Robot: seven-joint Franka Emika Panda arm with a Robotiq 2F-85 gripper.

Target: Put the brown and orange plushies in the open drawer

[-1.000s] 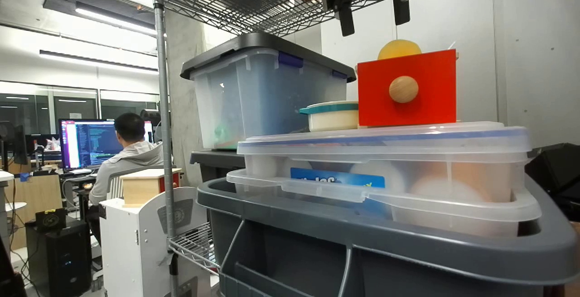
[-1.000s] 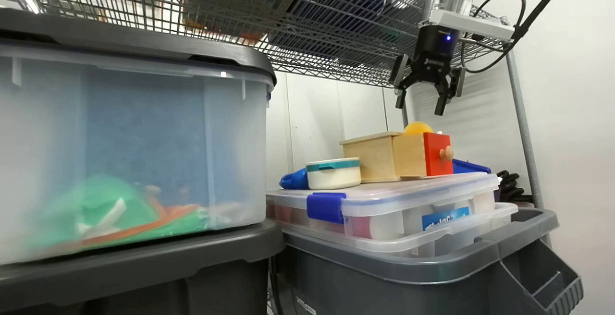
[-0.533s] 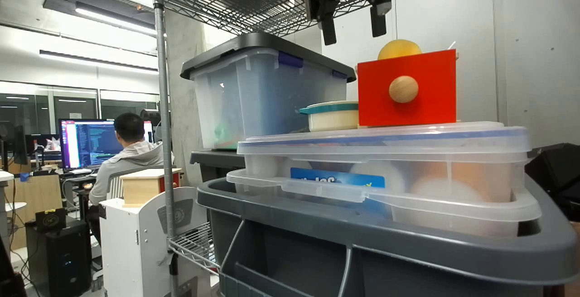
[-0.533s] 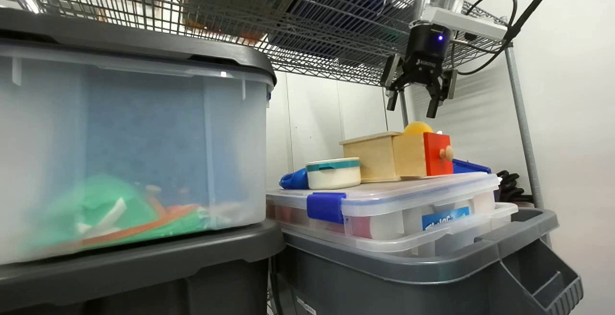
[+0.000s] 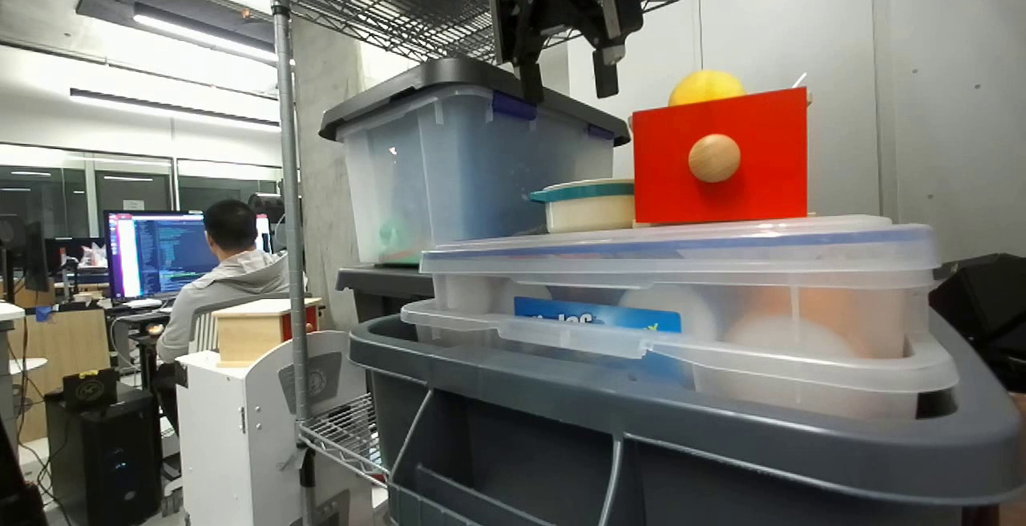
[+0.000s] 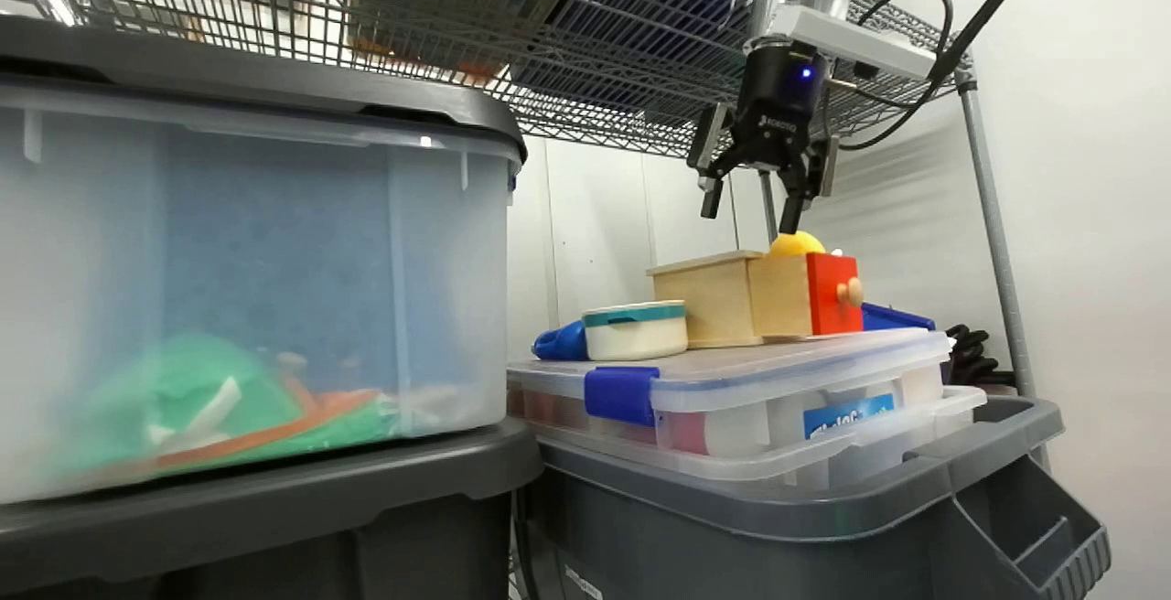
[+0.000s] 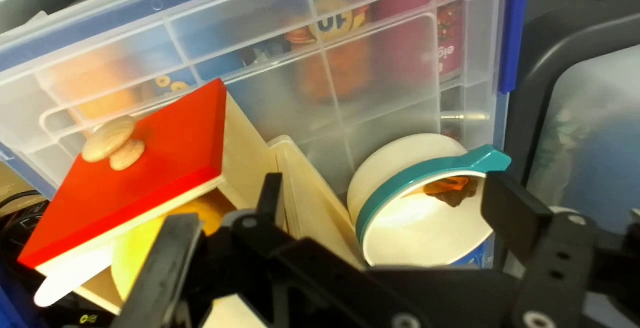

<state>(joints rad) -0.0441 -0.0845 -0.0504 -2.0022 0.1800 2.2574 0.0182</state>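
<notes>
- Jaws spread wide, nothing held btwn them; gripper (image 5: 569, 83) hangs fingers-down in mid-air, well above the stack, in both exterior views.
- Wrist view: bowl (image 7: 400, 184), cream w/ teal rim, shows btwn the fingertips (image 7: 512, 213), below & untouched.
- In bowl, near its wall: orange thing (image 7: 445, 185) + dark brown thing (image 7: 456, 197), overlapping. Colours fit the task's plushies, but too little shows to be sure.
- Just right of bowl, both exterior views: wooden box (image 6: 700, 298), its drawer (image 5: 665, 193) pulled out; red front, round wood knob (image 5: 714, 159).
- In drawer: yellow-orange ball (image 5: 705, 86), top poking above the edge; can't tell if that's the orange plushie. White pc (image 7: 75, 280) beside it, shape unclear.
- In an exterior view, left of bowl: blue item (image 6: 560, 342), partly hidden.
- Under bowl & box: flat clear bin (image 6: 750, 364), lid on, atop grey tote (image 5: 561, 402).
- Further left: lg clear tub (image 5: 521, 173) w/ black lid.
- Overhead: wire shelf (image 5: 401, 13).
- Far left, in an exterior view: person (image 5: 228, 293) at monitor (image 5: 164, 253), back to cam.
</notes>
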